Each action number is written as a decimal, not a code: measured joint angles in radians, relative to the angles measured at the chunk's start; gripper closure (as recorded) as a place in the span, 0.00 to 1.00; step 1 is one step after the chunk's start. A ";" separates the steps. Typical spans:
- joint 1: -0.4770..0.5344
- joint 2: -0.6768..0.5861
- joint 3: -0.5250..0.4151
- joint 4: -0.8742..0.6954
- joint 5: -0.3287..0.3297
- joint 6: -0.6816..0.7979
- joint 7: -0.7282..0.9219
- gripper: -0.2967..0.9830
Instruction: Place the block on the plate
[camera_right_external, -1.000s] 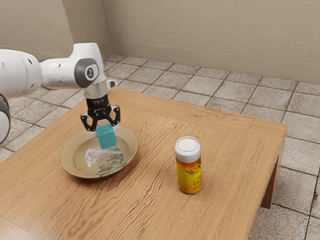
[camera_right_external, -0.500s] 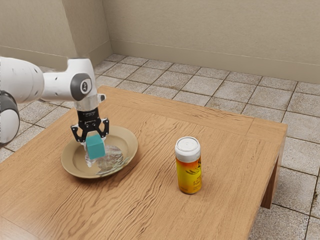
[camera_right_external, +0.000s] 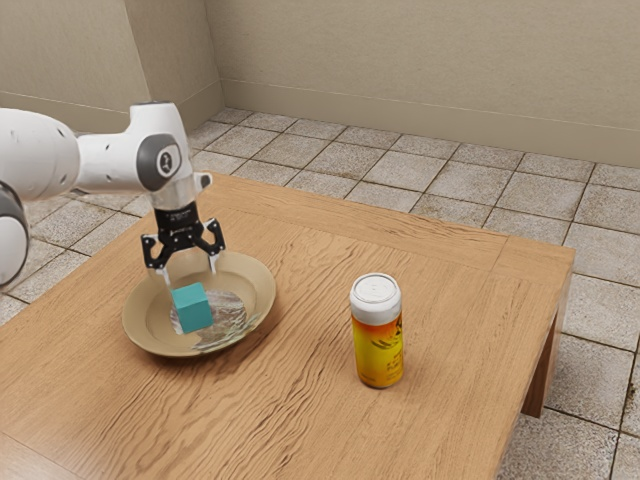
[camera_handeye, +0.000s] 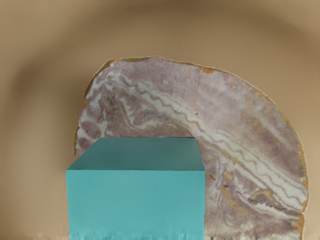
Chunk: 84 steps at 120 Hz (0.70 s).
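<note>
My gripper (camera_right_external: 189, 272) stands open over the tan plate (camera_right_external: 142, 313), its two fingertips spread apart. Just below them the teal block (camera_right_external: 192, 309) sits within the plate's rim, over part of the grey-purple stone-like pattern (camera_right_external: 229, 318) at its middle. The fingertips look higher than the block, with none of it held between them. In the wrist view the block (camera_handeye: 136, 202) is close under the hand and covers part of the pattern (camera_handeye: 235, 117); the brown plate surface (camera_handeye: 35, 125) surrounds it.
A yellow-orange can with a white lid (camera_right_external: 378, 335) stands upright on the wooden table (camera_right_external: 300, 400), toward the exterior view's right from the plate. The table's far edge runs behind both.
My hand first moved toward the exterior view's left and down with the block, then opened and rose a little. The block has come away from the fingers and sits lower, over the plate.
</note>
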 joint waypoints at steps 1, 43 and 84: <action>0.000 -0.003 0.000 0.000 0.000 -0.001 0.001 0.27; -0.016 -0.192 -0.097 0.065 0.056 -0.162 0.054 0.24; -0.019 -0.386 -0.231 0.178 0.114 -0.367 0.163 0.23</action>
